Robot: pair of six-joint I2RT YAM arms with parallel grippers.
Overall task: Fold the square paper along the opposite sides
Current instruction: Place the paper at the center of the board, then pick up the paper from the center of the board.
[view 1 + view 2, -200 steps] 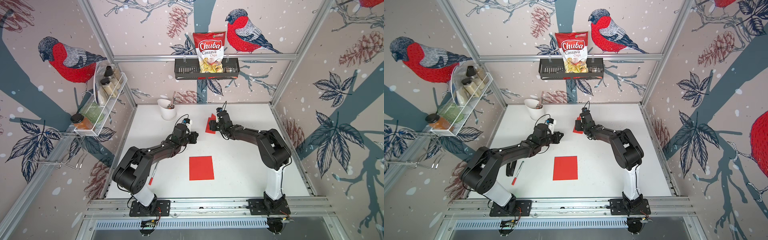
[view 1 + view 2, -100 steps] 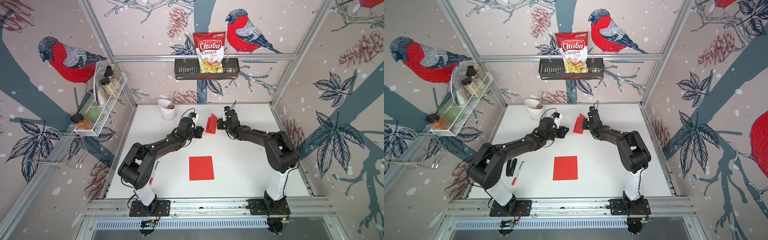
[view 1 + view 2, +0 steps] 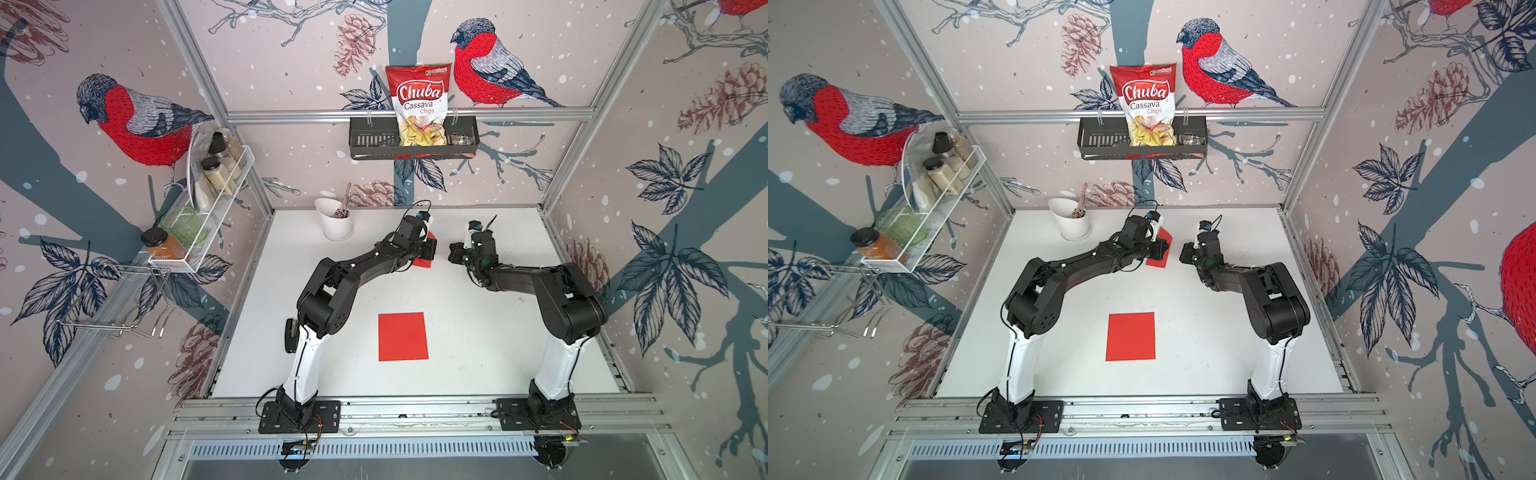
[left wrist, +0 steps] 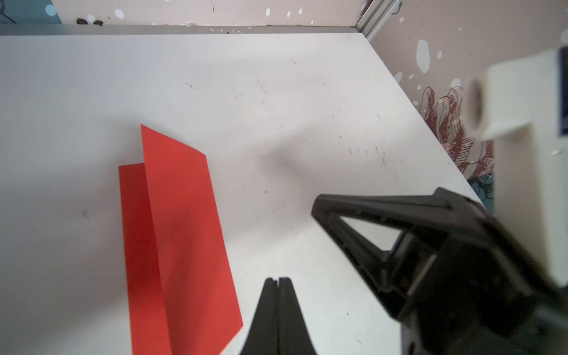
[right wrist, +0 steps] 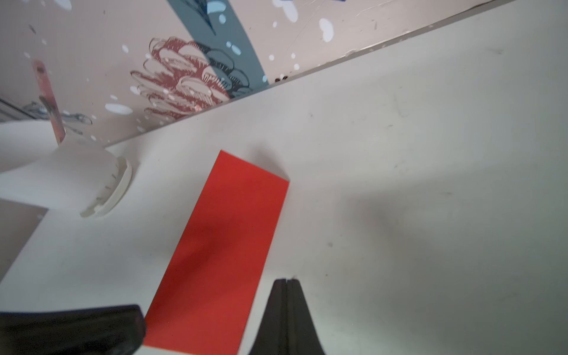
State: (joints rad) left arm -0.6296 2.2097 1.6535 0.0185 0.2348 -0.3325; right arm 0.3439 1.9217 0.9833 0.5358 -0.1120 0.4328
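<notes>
Pressure should be applied along the crease of the folded paper point(image 4: 184, 230), whose flap looks lifted; left gripper point(image 4: 278, 280) and right gripper point(image 5: 287, 281) are clenched on nothing.

- The folded red paper point(image 3: 424, 262) point(image 3: 1156, 262) is mostly buried under the left arm point(image 3: 374, 262) in both top views, so only a couple of red slivers peek out.
- In the left wrist view the paper runs out of frame at one end.
- Same deal in the right wrist view, plus one corner sits behind a dark blurred shape point(image 5: 70, 329). No idea what that is.
- The white cup point(image 5: 61, 178) there is smeared and clipped by the frame edge.
- The bits standing in the cup point(image 3: 345, 203) are too small to tell in a top view.
- There's a dark thing point(image 3: 289, 332) half hidden behind the left arm's upright link. Can't make it out.
</notes>
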